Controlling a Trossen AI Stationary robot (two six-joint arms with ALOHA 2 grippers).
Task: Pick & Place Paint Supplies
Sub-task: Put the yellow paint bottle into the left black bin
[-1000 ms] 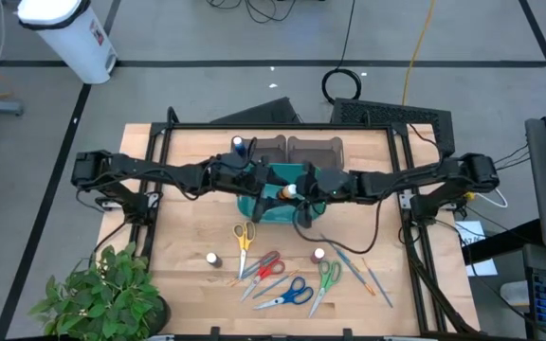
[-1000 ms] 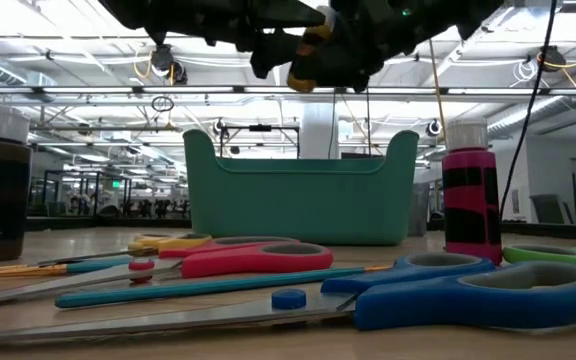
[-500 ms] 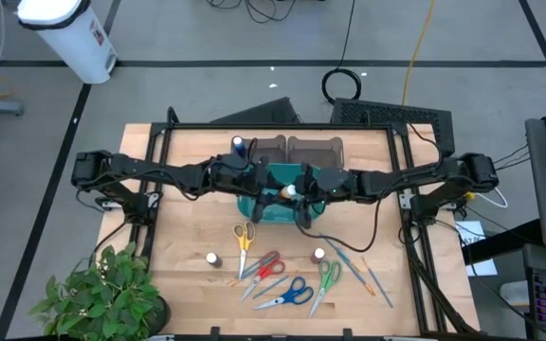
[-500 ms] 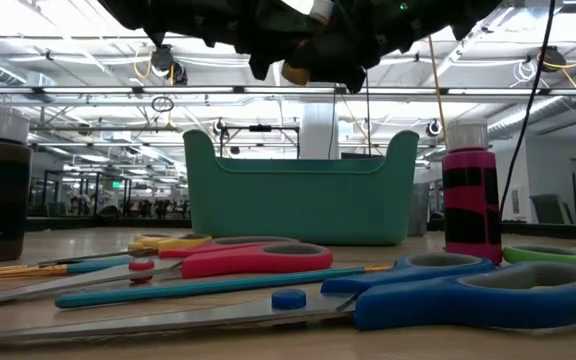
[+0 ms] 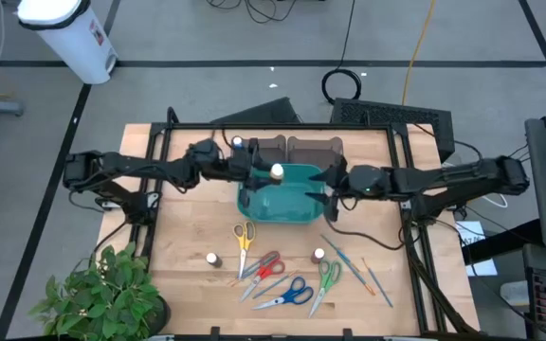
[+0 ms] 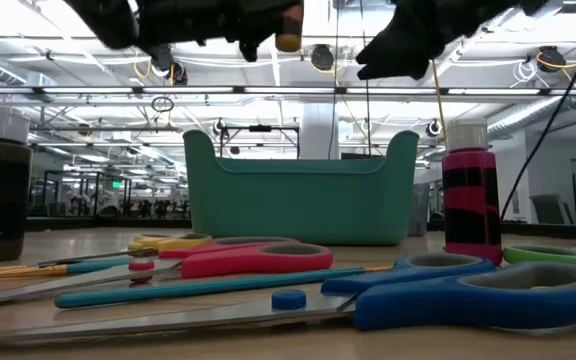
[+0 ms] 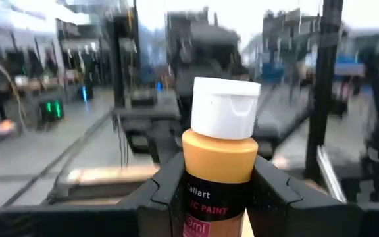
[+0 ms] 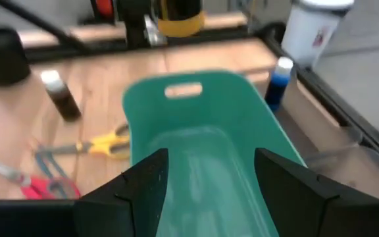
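A robotics lab: ceiling trusses (image 6: 298, 92), floor cables (image 5: 344, 83) and a framed wooden table (image 5: 188, 237).

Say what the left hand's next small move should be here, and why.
Probably lower and release. The left hand grips the amber bottle above the teal bin, and the open right hand is clear of the bottle.

Both arms reach inward from opposite sides toward the teal bin (image 5: 278, 194), stretched nearly level above it. The left gripper (image 7: 219, 191) hangs over the bin's left end, its fingers (image 7: 170, 187) clamped on an amber paint bottle (image 7: 220, 158) held upright. The right gripper (image 8: 209, 174) sits at the bin's right end, fingers spread and apparently holding nothing.
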